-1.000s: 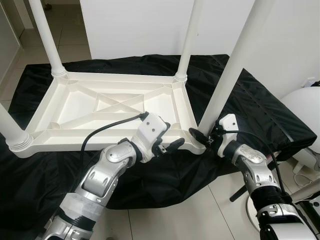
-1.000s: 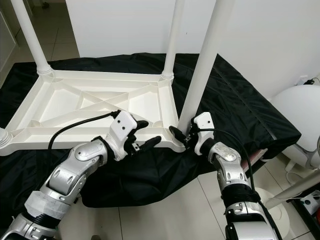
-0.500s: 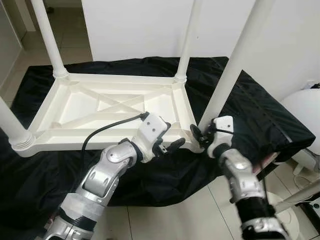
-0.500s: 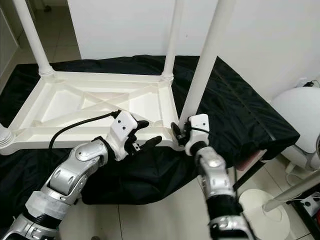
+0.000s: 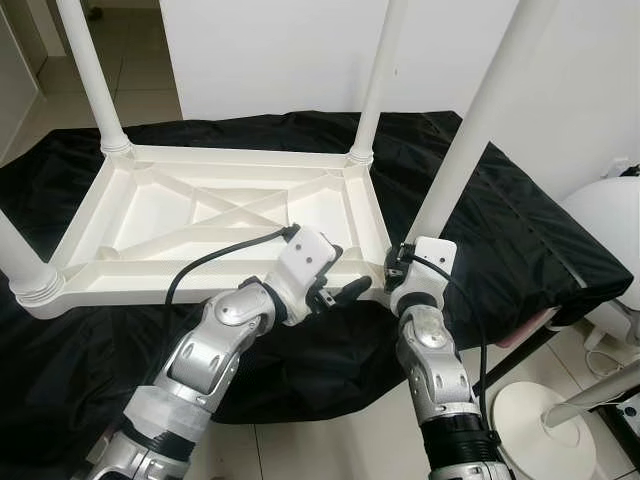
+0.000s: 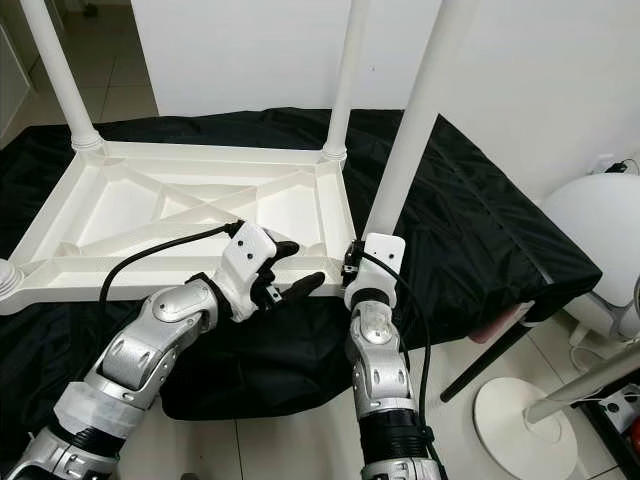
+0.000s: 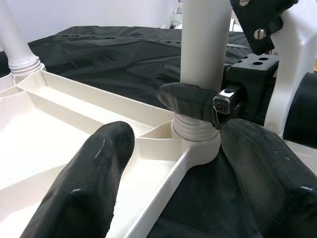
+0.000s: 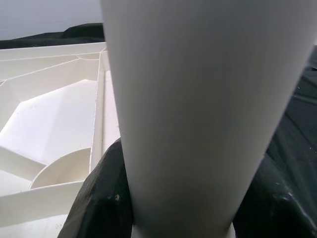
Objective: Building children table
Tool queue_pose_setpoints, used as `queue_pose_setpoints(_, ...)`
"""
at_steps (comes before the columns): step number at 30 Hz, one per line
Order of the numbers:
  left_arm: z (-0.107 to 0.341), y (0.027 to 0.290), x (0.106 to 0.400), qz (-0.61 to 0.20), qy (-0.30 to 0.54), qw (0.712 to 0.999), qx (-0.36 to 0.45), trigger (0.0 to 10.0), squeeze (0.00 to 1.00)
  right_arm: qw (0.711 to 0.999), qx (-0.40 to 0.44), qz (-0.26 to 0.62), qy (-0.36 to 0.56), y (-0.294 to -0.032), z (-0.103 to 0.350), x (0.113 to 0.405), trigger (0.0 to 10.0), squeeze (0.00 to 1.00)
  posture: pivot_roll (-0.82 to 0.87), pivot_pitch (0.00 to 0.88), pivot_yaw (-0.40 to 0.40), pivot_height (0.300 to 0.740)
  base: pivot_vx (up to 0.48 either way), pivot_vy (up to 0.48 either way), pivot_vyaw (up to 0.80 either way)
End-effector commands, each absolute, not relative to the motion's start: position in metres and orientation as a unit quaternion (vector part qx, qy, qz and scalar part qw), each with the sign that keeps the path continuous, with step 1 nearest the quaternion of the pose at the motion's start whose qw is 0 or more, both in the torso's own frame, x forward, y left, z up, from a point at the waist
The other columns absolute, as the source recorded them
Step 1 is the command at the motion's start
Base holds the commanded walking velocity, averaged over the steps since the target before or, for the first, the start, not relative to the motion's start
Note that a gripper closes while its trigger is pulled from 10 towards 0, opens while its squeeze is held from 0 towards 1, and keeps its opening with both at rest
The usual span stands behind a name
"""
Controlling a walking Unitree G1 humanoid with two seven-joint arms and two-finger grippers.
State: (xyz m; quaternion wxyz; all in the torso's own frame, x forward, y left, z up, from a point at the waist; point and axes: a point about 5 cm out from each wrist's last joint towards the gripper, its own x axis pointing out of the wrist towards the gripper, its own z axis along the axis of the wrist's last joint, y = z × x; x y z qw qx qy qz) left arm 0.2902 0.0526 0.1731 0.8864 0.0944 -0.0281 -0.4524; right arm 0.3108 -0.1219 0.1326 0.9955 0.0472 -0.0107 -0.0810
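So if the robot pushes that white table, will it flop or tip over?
The table probably stays stiff: ribs cross its underside. It looks like light plastic, so it may slide on the black cloth. Lying upside down and flat, it seems unlikely to tip.

Black cloth (image 5: 500, 220) over a raised table on tiled floor (image 5: 330, 440), white round-based stand (image 5: 545, 405) beside.

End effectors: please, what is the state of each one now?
Left end effector: open, holding nothing.
Right end effector: closed on the table leg.
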Motion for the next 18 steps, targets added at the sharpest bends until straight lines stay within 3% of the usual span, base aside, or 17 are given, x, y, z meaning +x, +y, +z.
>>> queue_pose_setpoints(1,0.171,0.051,0.29,-0.456,-0.026,0.885,0.094,10.0,0.0,0.995,0.049,-0.084,0.008,-0.124,0.124,0.307,10.0,0.0,-0.03,0.0,-0.051,0.74,0.0,0.0,0.0)
queue_pose_setpoints(3,0.171,0.051,0.29,-0.456,-0.026,0.884,0.095,10.0,0.0,0.996,0.046,-0.077,0.002,-0.125,0.126,0.306,10.0,0.0,-0.03,0.0,-0.051,0.74,0.0,0.0,0.0)
queue_pose_setpoints(4,0.171,0.052,0.29,-0.456,-0.026,0.884,0.095,10.0,0.0,0.997,0.043,-0.061,-0.004,-0.127,0.127,0.304,10.0,0.27,-0.03,0.0,-0.051,0.74,0.0,0.0,0.0)
queue_pose_setpoints(5,0.171,0.052,0.29,-0.456,-0.026,0.884,0.095,10.0,0.0,0.997,0.043,-0.061,-0.004,-0.127,0.127,0.304,10.0,0.27,-0.03,0.0,-0.051,0.74,0.0,0.0,0.0)
queue_pose_setpoints(6,0.171,0.052,0.29,-0.456,-0.026,0.885,0.095,10.0,0.0,0.998,0.04,-0.053,-0.007,-0.128,0.127,0.303,10.0,1.0,-0.03,0.0,-0.051,0.74,0.0,0.0,0.0)
queue_pose_setpoints(18,0.171,0.05,0.289,-0.459,-0.028,0.882,0.1,10.0,0.0,0.999,0.026,-0.041,-0.014,-0.147,0.124,0.295,10.0,1.0,-0.03,0.0,-0.05,0.74,0.0,0.0,0.0)
